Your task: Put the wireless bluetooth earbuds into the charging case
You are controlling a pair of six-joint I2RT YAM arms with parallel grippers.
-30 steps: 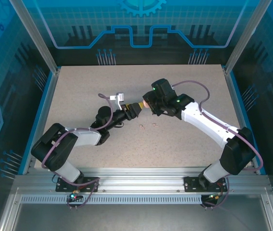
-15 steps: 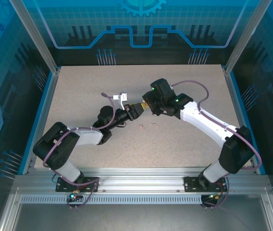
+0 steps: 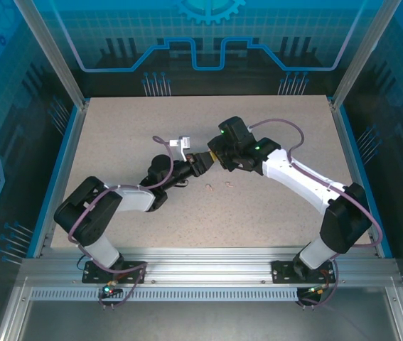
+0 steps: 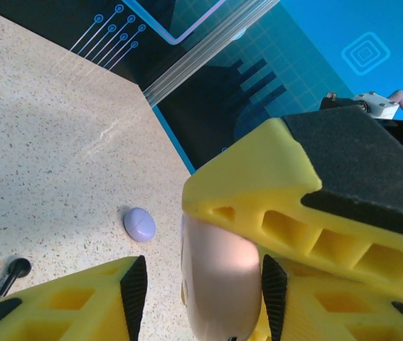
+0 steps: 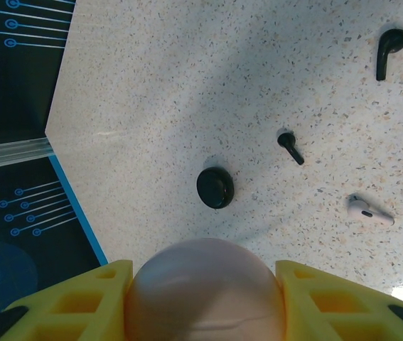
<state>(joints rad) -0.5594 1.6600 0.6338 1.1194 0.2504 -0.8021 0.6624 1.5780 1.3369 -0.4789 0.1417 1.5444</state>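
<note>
A pale pink round charging case [image 5: 205, 295] sits clamped between the yellow fingers of my right gripper [image 5: 202, 277], above the table's middle [image 3: 214, 154]. My left gripper [image 4: 202, 288] straddles the same case [image 4: 222, 284]. Its right pad is against the case or very close. A gap shows between its left pad and the case, so it is open. Two black earbuds [image 5: 389, 50] [image 5: 291, 148] and a pale earbud [image 5: 369, 210] lie loose on the table. Another black earbud [image 4: 11, 273] lies beside my left finger.
A shut black round case [image 5: 215, 187] lies on the speckled table below my right gripper. A shut lilac case [image 4: 139, 224] lies ahead of my left gripper. Two small earbuds [image 3: 210, 187] [image 3: 228, 185] lie just in front of the meeting grippers. Blue rails border the table.
My left gripper's jaws have narrowed around the pink case. Both grippers have hardly moved, staying together.
</note>
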